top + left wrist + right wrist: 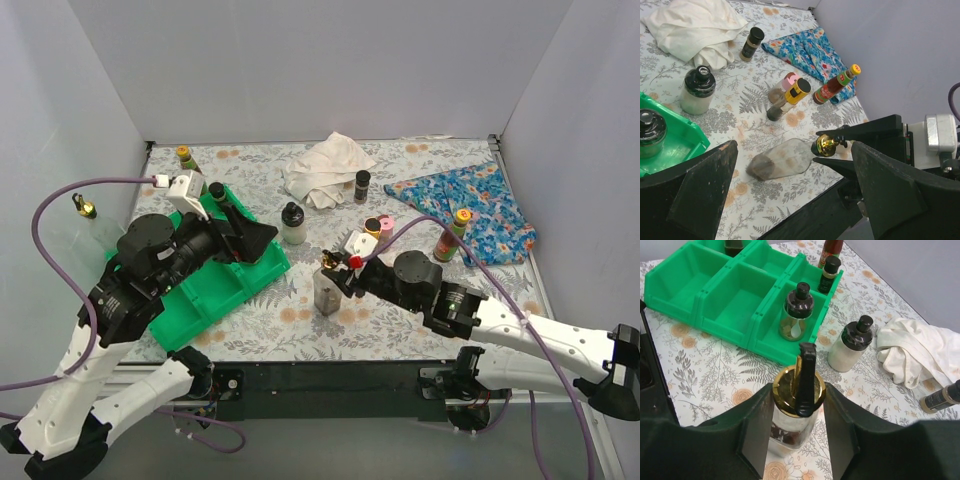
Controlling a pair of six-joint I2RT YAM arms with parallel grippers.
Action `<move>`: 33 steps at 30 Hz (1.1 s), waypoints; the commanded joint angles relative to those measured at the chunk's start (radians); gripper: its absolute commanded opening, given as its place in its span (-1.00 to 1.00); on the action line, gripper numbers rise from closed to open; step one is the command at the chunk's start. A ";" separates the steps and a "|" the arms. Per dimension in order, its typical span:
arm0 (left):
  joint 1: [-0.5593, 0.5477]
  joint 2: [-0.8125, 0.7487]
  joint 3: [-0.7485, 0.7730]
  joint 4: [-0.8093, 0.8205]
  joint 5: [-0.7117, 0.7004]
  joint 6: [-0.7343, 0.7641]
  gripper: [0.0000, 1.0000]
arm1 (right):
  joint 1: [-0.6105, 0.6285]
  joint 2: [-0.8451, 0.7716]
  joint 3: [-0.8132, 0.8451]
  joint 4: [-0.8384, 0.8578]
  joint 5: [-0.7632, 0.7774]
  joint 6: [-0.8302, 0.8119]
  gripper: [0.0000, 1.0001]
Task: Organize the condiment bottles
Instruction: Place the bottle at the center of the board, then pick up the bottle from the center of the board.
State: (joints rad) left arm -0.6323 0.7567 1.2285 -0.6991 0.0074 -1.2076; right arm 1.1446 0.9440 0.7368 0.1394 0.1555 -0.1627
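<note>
Gold-capped glass bottle [785, 390] gripped in my right jaws, frame centre | left jaws wide, green tray [680, 142] lower left

Top external: high over the near edge, facing down and forward across the whole table [260, 335]. Left wrist: just behind the left pincer [794, 149], slanting low past its tips. Right wrist: tight behind the right pincer [799, 390], gold-capped jar [785, 387] between its fingers, green tray [765, 342] beyond. Shared by all three: that jar, white cloth [920, 350], cream black-capped jar [847, 352].
</note>
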 commanded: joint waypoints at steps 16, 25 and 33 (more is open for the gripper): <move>0.002 -0.030 -0.332 0.315 0.278 0.097 0.89 | 0.006 -0.246 0.150 -0.101 0.071 0.155 0.33; -0.010 0.015 -0.426 0.473 0.327 0.125 0.92 | 0.006 -0.392 0.122 -0.182 0.168 0.196 0.32; -0.153 0.104 -0.428 0.516 0.244 0.198 0.95 | 0.004 -0.433 0.105 -0.184 0.242 0.167 0.33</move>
State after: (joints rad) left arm -0.7120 0.8375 0.8085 -0.2321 0.2955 -1.0687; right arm 1.1458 0.5350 0.8406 -0.0597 0.3321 0.0200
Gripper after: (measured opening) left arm 0.977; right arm 0.665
